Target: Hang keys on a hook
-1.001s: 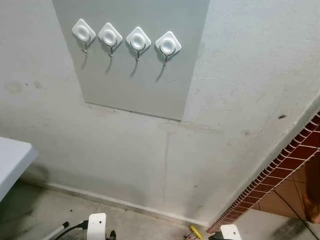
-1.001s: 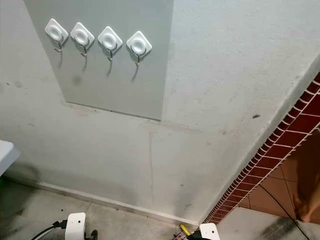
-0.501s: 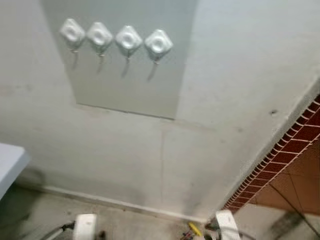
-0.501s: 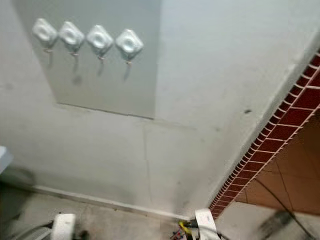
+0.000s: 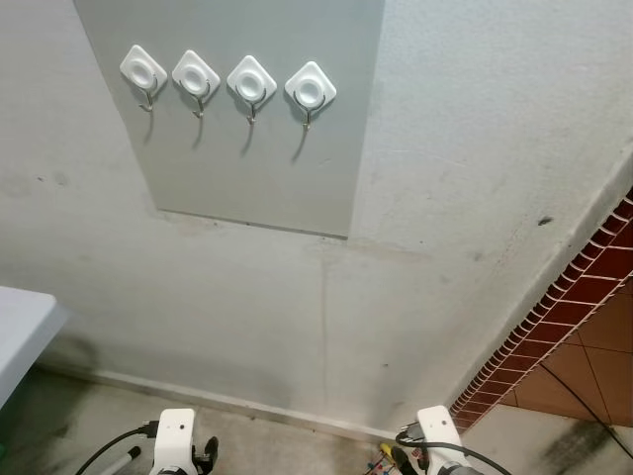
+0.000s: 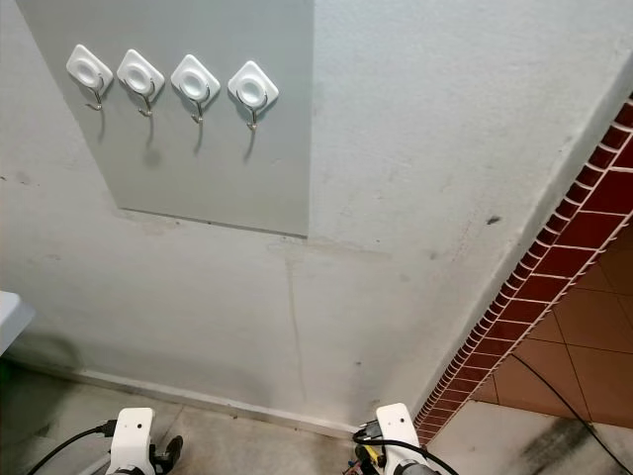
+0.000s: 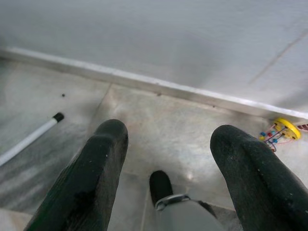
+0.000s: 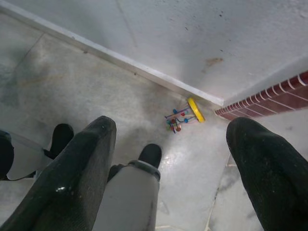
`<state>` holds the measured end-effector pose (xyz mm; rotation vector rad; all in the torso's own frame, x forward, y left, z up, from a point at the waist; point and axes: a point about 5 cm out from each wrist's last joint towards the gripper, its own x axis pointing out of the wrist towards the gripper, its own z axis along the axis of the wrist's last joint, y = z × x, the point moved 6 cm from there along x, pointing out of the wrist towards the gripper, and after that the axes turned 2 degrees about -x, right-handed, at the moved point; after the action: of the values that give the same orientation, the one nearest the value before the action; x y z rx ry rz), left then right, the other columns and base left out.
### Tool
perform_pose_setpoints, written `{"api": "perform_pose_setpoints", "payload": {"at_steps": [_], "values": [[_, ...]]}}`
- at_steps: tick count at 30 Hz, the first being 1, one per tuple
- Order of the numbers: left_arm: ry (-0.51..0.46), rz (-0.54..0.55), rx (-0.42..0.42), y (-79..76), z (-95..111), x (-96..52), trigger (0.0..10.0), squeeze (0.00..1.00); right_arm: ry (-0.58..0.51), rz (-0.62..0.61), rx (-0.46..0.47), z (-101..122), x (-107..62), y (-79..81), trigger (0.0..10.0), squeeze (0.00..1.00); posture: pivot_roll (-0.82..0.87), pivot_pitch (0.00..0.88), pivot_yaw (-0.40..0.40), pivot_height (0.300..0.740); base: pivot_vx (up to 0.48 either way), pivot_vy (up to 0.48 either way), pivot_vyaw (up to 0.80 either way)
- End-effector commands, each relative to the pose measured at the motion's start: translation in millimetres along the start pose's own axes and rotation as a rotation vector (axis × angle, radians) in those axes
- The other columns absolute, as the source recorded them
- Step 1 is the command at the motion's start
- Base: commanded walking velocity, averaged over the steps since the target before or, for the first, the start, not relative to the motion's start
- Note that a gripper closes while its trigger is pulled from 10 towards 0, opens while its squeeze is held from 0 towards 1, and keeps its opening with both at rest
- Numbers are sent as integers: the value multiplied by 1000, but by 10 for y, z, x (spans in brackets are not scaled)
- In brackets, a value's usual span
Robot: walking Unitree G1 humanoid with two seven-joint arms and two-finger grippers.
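Four white diamond-shaped hooks (image 5: pixel 251 78) sit in a row on a grey panel (image 5: pixel 257 168) high on the wall ahead, each with a small bare metal hook. Both arms hang low by the floor, their white wrists at the lower edge of the eye views. In the left wrist view my left gripper (image 7: pixel 166 139) is open over the floor, with nothing between its black fingers (image 7: pixel 98 168). My right gripper (image 8: pixel 171 130) is open too, and its fingers (image 8: pixel 82 163) hold nothing.
A white table corner (image 5: pixel 20 332) juts in at the left. A red-brick tiled surface (image 5: pixel 584 297) runs along the right. On the floor by the skirting lie a yellow bead toy (image 8: pixel 185 114) and a white stick with a black tip (image 7: pixel 29 139).
The camera has shifted, so the hooks stand a little further left in the picture, and the blur has gone. Both wrists show slightly higher at the lower edge. Nothing was taken hold of.
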<state>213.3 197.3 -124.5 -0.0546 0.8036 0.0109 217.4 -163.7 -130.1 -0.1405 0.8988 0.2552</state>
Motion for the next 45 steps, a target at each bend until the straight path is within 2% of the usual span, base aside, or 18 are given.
{"api": "perform_pose_setpoints", "payload": {"at_steps": [1, 12, 16, 23, 33, 37, 45], "values": [[-19, -25, 13, -42, 50, 11, 10000, 0, -9, 4, -18, 32, 4, -6, 10000, 0, -105, 0, -5, 732, 0, 0, 0], [-40, 34, 19, 15, 91, 15, 10000, 0, -6, -13, -14, 40, 7, -31, 10000, 0, -98, 0, -9, 732, 0, 0, 0], [-38, 80, -33, 31, 64, 12, 10000, 0, -19, -21, -20, 110, 26, -24, 10000, 0, -101, 0, -8, 732, 0, 0, 0], [-48, 63, -57, -4, 108, 29, 10000, 0, -34, -18, 0, 144, 29, -23, 10000, 0, -100, 0, -10, 732, 0, 0, 0], [-44, 75, -81, 36, 68, 11, 10000, 0, -22, -24, -7, 56, 6, -30, 10000, 0, -105, 0, -12, 732, 0, 0, 0], [-37, 74, -131, 39, 28, 0, 10000, 0, -8, -25, -4, -13, -8, -21, 10000, 0, -104, 0, -14, 732, 0, 0, 0], [-39, 77, -121, 48, 24, -5, 10000, 0, 7, -22, -15, -60, -15, -9, 10000, 0, -104, 0, -15, 732, 0, 0, 0]]}}
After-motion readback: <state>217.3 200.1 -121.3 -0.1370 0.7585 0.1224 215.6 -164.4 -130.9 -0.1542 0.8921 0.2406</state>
